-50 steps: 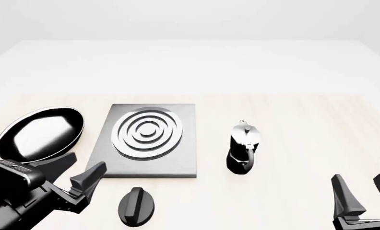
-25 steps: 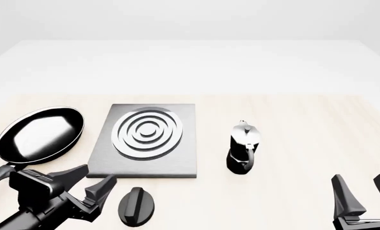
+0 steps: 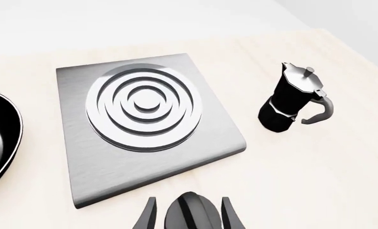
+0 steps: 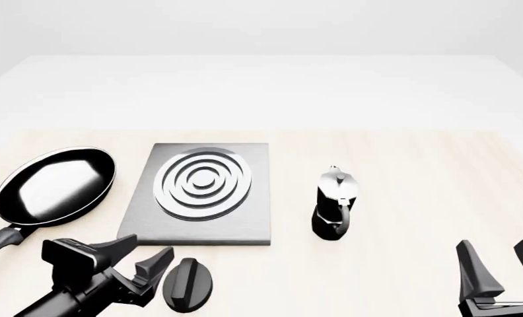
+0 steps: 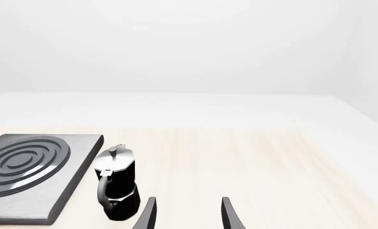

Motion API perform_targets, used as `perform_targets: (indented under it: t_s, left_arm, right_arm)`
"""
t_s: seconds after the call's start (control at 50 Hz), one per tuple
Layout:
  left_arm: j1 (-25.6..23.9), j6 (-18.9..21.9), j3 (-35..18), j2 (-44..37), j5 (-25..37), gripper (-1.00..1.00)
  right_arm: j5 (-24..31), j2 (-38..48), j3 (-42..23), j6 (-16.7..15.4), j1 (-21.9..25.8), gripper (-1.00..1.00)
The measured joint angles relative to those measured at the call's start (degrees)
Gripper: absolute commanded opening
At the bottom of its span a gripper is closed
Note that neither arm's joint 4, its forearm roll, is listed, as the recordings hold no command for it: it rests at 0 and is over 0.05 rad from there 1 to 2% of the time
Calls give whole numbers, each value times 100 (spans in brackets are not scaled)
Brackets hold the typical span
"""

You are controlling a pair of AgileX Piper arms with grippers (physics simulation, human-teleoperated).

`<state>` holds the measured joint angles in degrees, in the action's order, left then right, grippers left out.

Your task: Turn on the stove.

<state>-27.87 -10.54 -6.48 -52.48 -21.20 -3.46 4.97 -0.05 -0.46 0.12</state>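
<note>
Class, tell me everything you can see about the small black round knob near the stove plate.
The small black round knob is a glossy dark disc with a raised ridge across its top. It lies flat on the pale wooden table, just in front of the grey metal stove plate and apart from it. The left gripper is open with a finger on each side; contact cannot be told.

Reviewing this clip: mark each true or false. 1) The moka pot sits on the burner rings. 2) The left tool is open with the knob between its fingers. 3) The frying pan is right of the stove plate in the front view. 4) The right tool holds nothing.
1) False: the moka pot stands on the table, right of the stove plate and apart from it.
2) True: the left tool is open and straddles the knob.
3) False: the frying pan lies left of it.
4) True: the right tool is open and empty.
</note>
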Motion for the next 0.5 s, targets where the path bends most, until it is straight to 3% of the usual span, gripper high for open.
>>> perform_targets:
  t_s: [0.5]
  left_arm:
    - [-115,-446,28,-998,-845,100]
  right_arm:
    - [-30,29,0,33,-11,100]
